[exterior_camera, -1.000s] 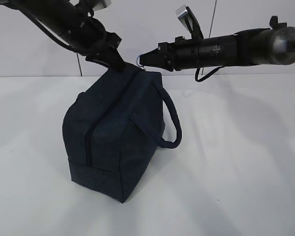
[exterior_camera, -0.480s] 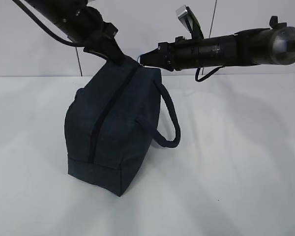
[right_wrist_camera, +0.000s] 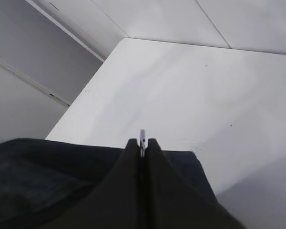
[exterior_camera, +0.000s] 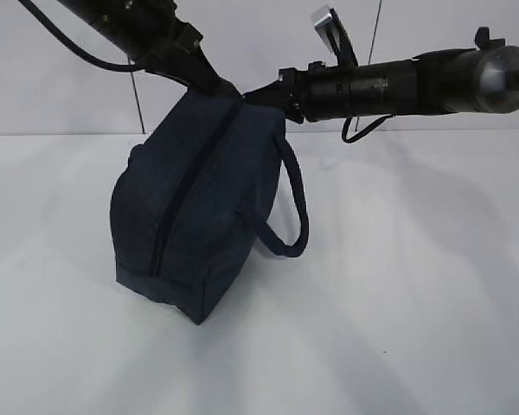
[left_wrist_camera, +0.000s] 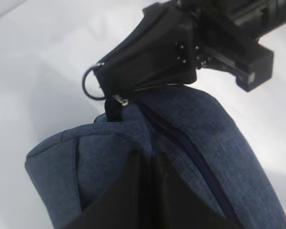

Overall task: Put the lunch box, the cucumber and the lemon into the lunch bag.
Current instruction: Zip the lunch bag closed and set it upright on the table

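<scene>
Judging by the zipped bag (exterior_camera: 199,207), you're near the end: left claw (exterior_camera: 218,89) pinches its corner, right claw (right_wrist_camera: 142,149) grips the ring (left_wrist_camera: 89,82); contents hidden.

No text, label, brand, number or sign can be read in any view: none on the boxy dark navy fabric lunch bag (exterior_camera: 199,207), none on the black arms.

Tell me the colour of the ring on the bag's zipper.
Silver metal ring, clearest in the left wrist view, clamped in the right gripper.
</scene>
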`<state>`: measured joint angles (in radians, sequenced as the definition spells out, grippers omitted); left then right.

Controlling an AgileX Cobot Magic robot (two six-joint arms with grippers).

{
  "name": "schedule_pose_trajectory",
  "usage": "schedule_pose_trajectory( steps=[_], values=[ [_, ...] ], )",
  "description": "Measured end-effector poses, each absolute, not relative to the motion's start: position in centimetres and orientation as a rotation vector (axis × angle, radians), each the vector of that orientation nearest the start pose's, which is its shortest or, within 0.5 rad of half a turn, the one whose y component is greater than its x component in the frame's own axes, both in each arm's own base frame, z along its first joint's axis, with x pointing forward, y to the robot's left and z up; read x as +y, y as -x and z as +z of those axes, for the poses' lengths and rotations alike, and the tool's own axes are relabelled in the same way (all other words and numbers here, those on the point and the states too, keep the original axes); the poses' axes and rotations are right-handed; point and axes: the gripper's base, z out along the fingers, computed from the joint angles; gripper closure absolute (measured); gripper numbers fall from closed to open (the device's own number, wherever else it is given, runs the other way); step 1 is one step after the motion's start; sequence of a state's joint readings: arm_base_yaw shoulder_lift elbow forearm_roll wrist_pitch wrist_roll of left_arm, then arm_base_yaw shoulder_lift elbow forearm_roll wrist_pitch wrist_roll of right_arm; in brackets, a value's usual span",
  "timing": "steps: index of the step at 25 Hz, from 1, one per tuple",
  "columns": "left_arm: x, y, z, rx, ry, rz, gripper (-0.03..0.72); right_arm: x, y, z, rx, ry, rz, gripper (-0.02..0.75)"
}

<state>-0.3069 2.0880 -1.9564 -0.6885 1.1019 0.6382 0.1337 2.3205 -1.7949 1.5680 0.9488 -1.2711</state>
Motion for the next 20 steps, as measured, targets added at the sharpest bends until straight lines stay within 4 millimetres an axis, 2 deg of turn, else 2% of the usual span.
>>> schedule_pose_trajectory(
  steps=[11, 20],
  values=[
    [-19.2, -42.2, 30.4, 2.256, -1.002, -0.817, 0.671, 14.1, -49.1, 19.5, 1.964, 0.464, 1.224, 0.73],
    [-18.9, -41.4, 32.1, 2.212, -1.032, -0.79, 0.672, 14.2, -49.1, 19.6, 1.97, 0.447, 1.246, 0.73]
  ],
)
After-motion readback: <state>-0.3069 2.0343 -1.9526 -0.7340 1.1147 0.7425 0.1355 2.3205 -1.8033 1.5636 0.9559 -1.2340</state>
